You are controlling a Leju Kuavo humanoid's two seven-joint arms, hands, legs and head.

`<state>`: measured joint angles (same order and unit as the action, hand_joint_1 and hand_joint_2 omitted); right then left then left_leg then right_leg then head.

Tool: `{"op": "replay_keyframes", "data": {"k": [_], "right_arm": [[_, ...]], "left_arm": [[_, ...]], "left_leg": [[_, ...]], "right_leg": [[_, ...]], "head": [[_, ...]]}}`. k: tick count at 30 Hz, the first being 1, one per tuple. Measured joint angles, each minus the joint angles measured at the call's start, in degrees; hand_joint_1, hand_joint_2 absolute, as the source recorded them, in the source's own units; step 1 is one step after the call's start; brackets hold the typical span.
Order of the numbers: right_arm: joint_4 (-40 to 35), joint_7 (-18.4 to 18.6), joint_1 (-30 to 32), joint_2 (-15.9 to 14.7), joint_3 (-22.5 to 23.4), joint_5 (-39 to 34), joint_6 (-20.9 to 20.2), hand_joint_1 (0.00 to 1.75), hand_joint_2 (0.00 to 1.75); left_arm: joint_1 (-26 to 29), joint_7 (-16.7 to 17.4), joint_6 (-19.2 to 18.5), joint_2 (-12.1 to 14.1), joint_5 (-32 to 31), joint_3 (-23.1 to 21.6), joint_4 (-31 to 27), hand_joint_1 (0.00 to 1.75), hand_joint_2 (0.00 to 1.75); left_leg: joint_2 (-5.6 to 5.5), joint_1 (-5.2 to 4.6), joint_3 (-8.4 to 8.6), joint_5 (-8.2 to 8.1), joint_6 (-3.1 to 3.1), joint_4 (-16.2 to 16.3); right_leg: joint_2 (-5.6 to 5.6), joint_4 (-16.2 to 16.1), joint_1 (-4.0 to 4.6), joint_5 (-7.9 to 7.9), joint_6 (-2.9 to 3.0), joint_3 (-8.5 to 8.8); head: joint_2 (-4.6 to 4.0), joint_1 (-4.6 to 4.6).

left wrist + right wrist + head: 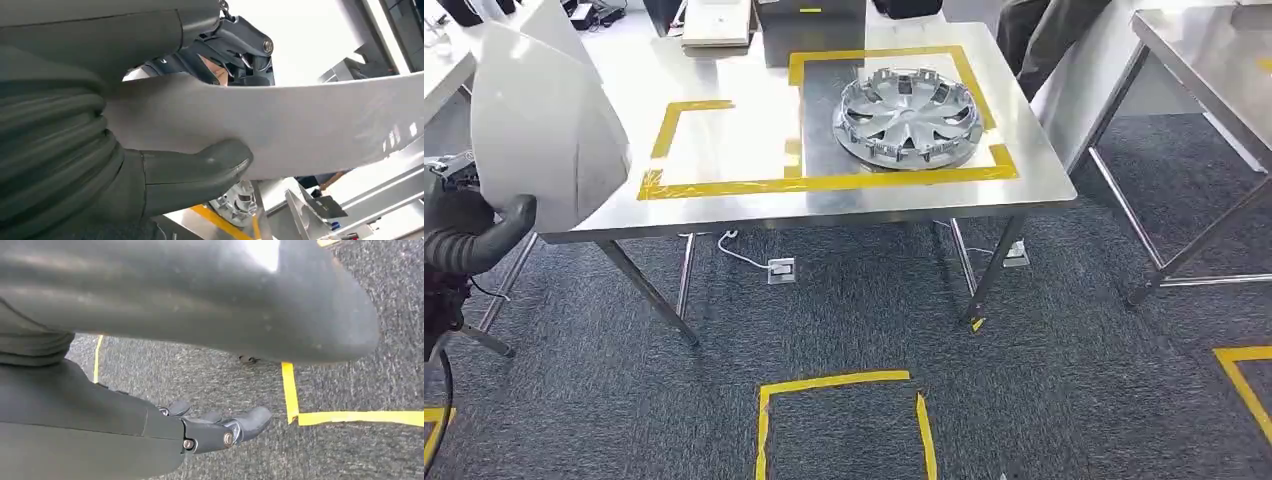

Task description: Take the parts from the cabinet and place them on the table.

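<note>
My left hand [479,240] grips a large pale grey curved panel [544,120] at the far left of the head view, just off the steel table's [824,205] left corner. The left wrist view shows the thumb [200,170] pressed on the panel [310,125], with darker fingers behind it. A silver wheel cover [909,115] lies on the table inside the right yellow-taped frame. The left taped frame [714,140] has bare steel in it. My right hand [220,430] hangs over the carpet, fingers loosely spread, holding nothing.
A grey box [809,30] and a white stack [716,25] sit at the table's back edge. A person's legs [1049,30] stand behind the far right corner. A second steel table [1214,60] is at right. A yellow tape square [844,420] marks the carpet nearby.
</note>
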<state>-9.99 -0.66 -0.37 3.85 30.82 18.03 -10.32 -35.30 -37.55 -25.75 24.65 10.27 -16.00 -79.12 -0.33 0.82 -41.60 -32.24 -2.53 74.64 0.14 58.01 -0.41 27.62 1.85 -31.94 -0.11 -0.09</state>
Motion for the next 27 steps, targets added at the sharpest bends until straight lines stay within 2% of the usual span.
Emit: {"op": "replay_keyframes", "data": {"k": [1, 2, 3, 4, 5, 6, 7, 8, 9, 10, 12, 13, 14, 15, 16, 18, 20, 21, 23, 24, 25, 26, 27], "right_arm": [[0.00, -0.02, 0.04, 0.00, 0.00, 0.00, 0.04, 0.00, 0.00], [0.00, -0.04, 0.03, 0.00, 0.00, 0.00, 0.04, 0.00, 0.00], [0.00, -0.07, 0.04, 0.00, 0.00, 0.00, 0.07, 0.00, 0.00], [0.02, -0.07, -0.05, 0.00, 0.00, 0.00, 0.09, 0.00, 0.00], [0.02, -0.04, -0.15, -0.02, 0.00, 0.00, 0.09, 0.00, 0.00], [0.02, -0.04, -0.19, -0.02, 0.00, 0.00, 0.11, 0.00, 0.00], [0.02, -0.04, -0.19, -0.02, 0.00, 0.00, 0.09, 0.00, 0.00], [0.02, -0.04, -0.34, -0.02, 0.00, 0.00, 0.09, 0.00, 0.00], [0.02, -0.07, -0.34, -0.02, 0.00, 0.00, 0.09, 0.00, 0.00], [0.02, -0.04, -0.44, -0.02, 0.00, 0.00, 0.02, 0.00, 0.00], [0.02, -0.04, -0.57, -0.02, 0.00, 0.00, 0.04, 0.00, 0.00], [0.02, -0.02, -0.49, -0.02, 0.00, 0.00, 0.04, 0.00, 0.00], [0.02, -0.02, -0.35, -0.02, 0.00, 0.00, 0.04, 0.00, 0.00], [0.02, -0.02, -0.25, -0.02, 0.00, 0.02, 0.04, 0.00, 0.00], [0.02, -0.04, -0.22, -0.02, 0.00, 0.04, 0.04, 0.00, 0.00], [0.02, -0.04, -0.25, -0.02, 0.00, 0.09, 0.04, 0.00, 0.00], [0.04, -0.04, -0.34, -0.02, 0.00, 0.09, 0.02, 0.00, 0.00], [0.04, -0.04, -0.37, -0.02, 0.00, 0.09, 0.02, 0.00, 0.00], [0.04, -0.02, -0.36, -0.02, 0.00, 0.09, 0.02, 0.00, 0.00], [0.04, -0.02, -0.32, 0.02, 0.00, 0.09, 0.02, 0.00, 0.00], [0.04, -0.02, -0.28, 0.02, 0.00, 0.09, 0.02, 0.00, 0.00], [0.04, -0.04, -0.31, 0.00, 0.00, 0.11, 0.02, 0.00, 0.00], [0.04, -0.04, -0.33, 0.00, 0.00, 0.11, 0.02, 0.00, 0.00]], "left_arm": [[-0.01, 0.00, 0.02, 0.02, 0.00, 0.00, 0.00, 1.75, 1.75], [-0.02, 0.00, 0.07, 0.11, 0.00, 0.00, 0.00, 1.75, 1.75], [0.00, 0.00, 0.07, 0.15, 0.00, 0.00, 0.02, 1.75, 1.75], [-0.01, -0.02, 0.13, 0.17, 0.04, 0.00, 0.11, 1.75, 1.75], [0.04, 0.00, 0.13, 0.17, 0.04, 0.02, 0.04, 1.75, 1.75], [0.29, -0.02, 0.15, 0.17, 0.07, 0.02, 0.00, 1.75, 1.75], [0.40, -0.02, 0.20, 0.17, 0.07, 0.02, 0.00, 1.75, 1.75], [0.37, -0.02, 0.31, 0.17, 0.11, 0.02, -0.07, 1.75, 1.75], [0.39, -0.02, 0.37, 0.17, 0.09, 0.02, -0.26, 1.75, 1.75], [0.29, -0.11, 0.48, 0.17, 0.11, 0.02, -0.37, 1.75, 1.75], [0.49, -0.13, 0.55, 0.09, 0.11, 0.00, -0.48, 1.75, 1.75], [0.62, -0.09, 0.55, 0.02, 0.11, -0.02, -0.48, 1.75, 1.75], [0.81, -0.07, 0.57, -0.02, 0.11, -0.02, -0.48, 1.75, 1.75], [0.99, -0.02, 0.59, -0.04, 0.09, -0.02, -0.48, 1.75, 1.75], [1.07, 0.00, 0.63, -0.07, 0.09, -0.02, -0.50, 1.75, 1.75], [1.08, 0.00, 0.66, -0.07, 0.09, -0.02, -0.70, 1.75, 1.75], [1.07, 0.07, 0.74, -0.09, 0.09, -0.02, -0.79, 1.75, 1.75], [1.14, 0.17, 0.81, -0.09, -0.04, 0.00, -0.90, 1.75, 1.75], [1.15, 0.33, 0.92, -0.11, -0.13, 0.02, -1.22, 1.75, 1.75], [1.38, 0.48, 1.05, -0.04, -0.20, 0.15, -1.57, 1.75, 1.75], [1.31, 0.46, 1.09, -0.07, -0.22, 0.26, -1.73, 1.75, 1.75], [1.20, 0.59, 1.14, -0.04, -0.24, 0.31, -1.75, 1.75, 1.75], [1.40, 0.76, 1.16, -0.04, -0.26, 0.35, -1.75, 1.75, 1.75]], "left_leg": [[0.03, 0.06, 1.05, 3.41, -0.03, -3.81], [0.10, 0.13, 3.02, 7.51, -0.01, -9.51], [0.33, 0.21, 4.28, 9.84, 0.05, -14.19], [0.29, -0.35, 5.37, 8.70, 0.19, -14.47], [0.28, -0.17, 5.87, 7.74, 1.30, -15.40], [0.21, -0.28, 5.62, 7.70, 1.52, -15.39], [0.06, -0.36, 5.53, 7.35, 2.01, -15.23], [-0.05, -0.12, 5.84, 7.18, 2.41, -15.47], [-0.02, 0.08, 6.31, 6.96, 2.84, -15.67], [0.04, 0.09, 6.61, 6.64, 3.32, -15.69], [0.10, -0.01, 7.03, 6.02, 3.63, -15.68], [0.09, -0.05, 7.30, 5.70, 3.69, -15.66], [0.04, -0.07, 7.70, 5.33, 3.66, -15.65], [-0.04, -0.08, 8.31, 4.89, 3.59, -15.64], [-0.09, -0.09, 9.01, 4.38, 3.45, -15.63], [-0.09, -0.08, 10.46, 3.34, 3.12, -15.63], [-0.25, -0.46, 10.55, 2.55, 2.36, -15.47], [-0.22, -0.40, 10.55, 2.59, 2.13, -15.71], [-0.21, -0.41, 10.98, 2.42, 1.36, -16.24], [-0.07, -0.26, 10.94, 1.94, 0.99, -16.03], [0.03, -0.30, 10.27, 1.23, 0.78, -14.04], [0.00, -0.28, 8.12, -0.33, 0.58, -10.03], [0.03, -0.17, 5.17, -2.08, 0.38, -5.10]], "right_leg": [[0.01, 0.04, -0.06, 0.59, -0.15, 0.81], [0.03, 0.06, -0.15, 1.31, -0.36, 1.82], [0.05, 0.07, -0.14, 2.00, -0.67, 2.32], [0.18, 0.29, 0.20, 2.47, -1.16, 2.36], [0.18, 0.37, 0.17, 2.59, -1.44, 2.19], [0.12, 0.15, 0.12, 2.61, -1.62, 2.27], [0.02, -0.15, 0.11, 2.76, -1.90, 2.37], [-0.08, -0.15, 0.28, 3.25, -2.36, 2.72], [-0.08, 0.76, 0.03, 3.69, -2.66, 2.53], [-0.05, 3.58, 0.07, 4.65, -2.95, 1.05], [-0.04, 13.14, -0.01, 7.90, -3.35, -4.94], [-0.04, 17.46, 0.00, 8.89, -3.40, -8.01], [-0.04, 19.33, 0.00, 8.28, -3.36, -9.97], [-0.04, 18.02, 0.00, 5.96, -3.23, -10.37], [-0.04, 14.29, 0.01, 2.55, -3.02, -9.46], [-0.05, 4.21, 0.11, -4.11, -2.38, -5.95], [-0.02, 1.06, 0.49, -2.53, -1.77, -4.21], [-0.04, 1.28, 0.53, -2.54, -1.65, -4.39], [0.03, 1.00, 0.50, -2.35, -1.04, -4.21], [-0.01, 0.33, 0.06, -2.40, -0.64, -3.46], [0.01, 0.11, 0.04, -2.09, -0.17, -2.84], [0.00, 0.11, 0.02, -1.80, 0.19, -2.48], [0.00, 0.11, 0.02, -1.42, 0.32, -2.11]], "head": [[0.00, 0.02], [0.00, 0.02], [0.00, -0.02], [0.00, -0.07], [0.00, -0.02], [0.00, 0.11], [0.02, 0.26], [0.00, 0.15], [0.02, 0.24], [0.02, 0.31], [0.02, 0.35], [0.00, 0.35], [0.00, 0.37], [0.00, 0.35], [0.00, 0.37], [0.00, 0.37], [0.02, 0.39], [0.00, 0.26], [0.00, 0.39], [0.00, 0.33], [0.02, 0.11], [0.00, 0.04], [0.00, 0.00]]}}
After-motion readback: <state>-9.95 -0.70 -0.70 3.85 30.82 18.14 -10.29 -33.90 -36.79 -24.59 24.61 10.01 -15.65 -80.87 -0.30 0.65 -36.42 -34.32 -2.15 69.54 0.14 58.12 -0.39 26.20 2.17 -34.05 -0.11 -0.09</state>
